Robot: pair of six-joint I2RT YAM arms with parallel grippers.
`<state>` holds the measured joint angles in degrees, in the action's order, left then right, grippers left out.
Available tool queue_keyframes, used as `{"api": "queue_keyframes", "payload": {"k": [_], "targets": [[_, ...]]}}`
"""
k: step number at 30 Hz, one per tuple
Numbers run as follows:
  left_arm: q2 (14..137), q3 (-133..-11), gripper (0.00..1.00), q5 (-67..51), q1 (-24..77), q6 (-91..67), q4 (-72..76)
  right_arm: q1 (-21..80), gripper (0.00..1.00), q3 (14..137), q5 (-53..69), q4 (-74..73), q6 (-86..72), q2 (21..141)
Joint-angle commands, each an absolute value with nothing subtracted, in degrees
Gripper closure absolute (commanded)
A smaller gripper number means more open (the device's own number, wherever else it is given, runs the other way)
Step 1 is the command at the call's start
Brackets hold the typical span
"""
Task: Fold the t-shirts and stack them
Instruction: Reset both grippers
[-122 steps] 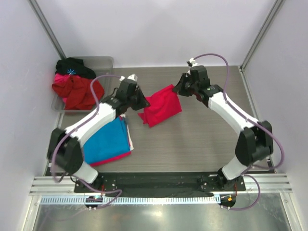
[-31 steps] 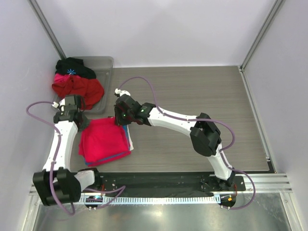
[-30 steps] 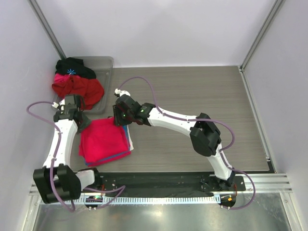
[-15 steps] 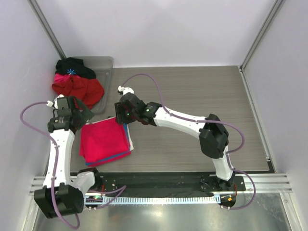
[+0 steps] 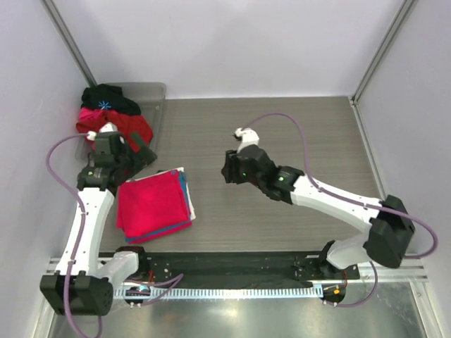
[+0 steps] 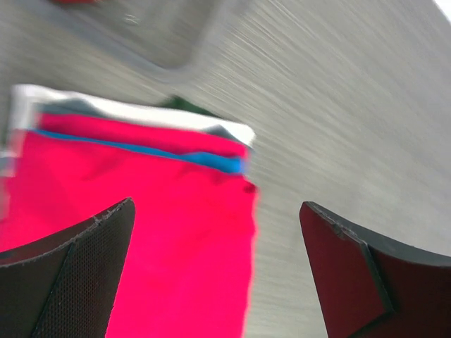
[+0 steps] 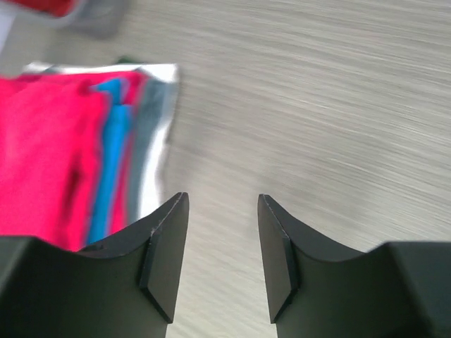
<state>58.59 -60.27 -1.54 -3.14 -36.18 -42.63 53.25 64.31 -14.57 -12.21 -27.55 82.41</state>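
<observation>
Folded tee stack (image 5: 151, 204) front-left on table (image 5: 282, 134); bin (image 5: 149, 95) w/ clothes (image 5: 113, 123) behind it.

Bright even light, faint soft shadows, top view sharp, both wrist views smeared by motion blur

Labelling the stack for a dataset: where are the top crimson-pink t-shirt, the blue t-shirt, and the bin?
crimson-pink t-shirt (image 5: 151, 204), top external view, middle of its folded top face.
blue t-shirt (image 7: 111, 148), right wrist view, its exposed edge strip.
bin (image 5: 149, 95), top external view, bare far-right corner.
</observation>
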Motion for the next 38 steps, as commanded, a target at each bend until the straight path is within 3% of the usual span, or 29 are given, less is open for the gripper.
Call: {"api": "queue_keyframes", "payload": {"k": [1, 7, 10, 12, 13, 18, 27, 38], "targets": [[59.41, -60.03, 0.0, 3.56, 7.36, -40.68, -37.09, 47.58, 0.5, 55.41, -18.28, -6.77, -28.3, 74.72], [68.1, -61.17, 0.0, 9.4, 24.67, -45.0, -29.72, 36.49, 0.48, 42.31, -17.49, -6.07, -30.5, 62.5], [74.5, -62.05, 0.0, 11.68, 32.33, -45.44, -24.45, 32.0, 0.44, 36.24, -23.25, -4.06, -31.81, 59.07], [76.81, -60.92, 0.0, 12.83, 35.59, -44.83, -18.5, 31.03, 0.11, 33.06, -27.93, -2.73, -31.91, 58.36], [78.73, -59.86, 0.0, 12.22, 36.2, -44.74, -15.41, 30.68, 0.08, 31.39, -28.38, -2.2, -31.03, 58.62], [82.7, -51.43, 0.0, 7.82, 38.75, -41.59, 2.69, 30.67, 0.07, 26.82, -27.85, 4.37, -31.2, 61.26], [83.15, -44.22, 0.0, 13.62, 45.26, -30.24, 15.7, 30.67, 0.06, 22.59, -27.69, 10.54, -30.94, 59.24], [83.4, -45.17, 0.0, 11.34, 46.41, -29.88, 13.71, 30.67, 0.06, 23.12, -29.27, 10.98, -30.23, 61.53]]}}
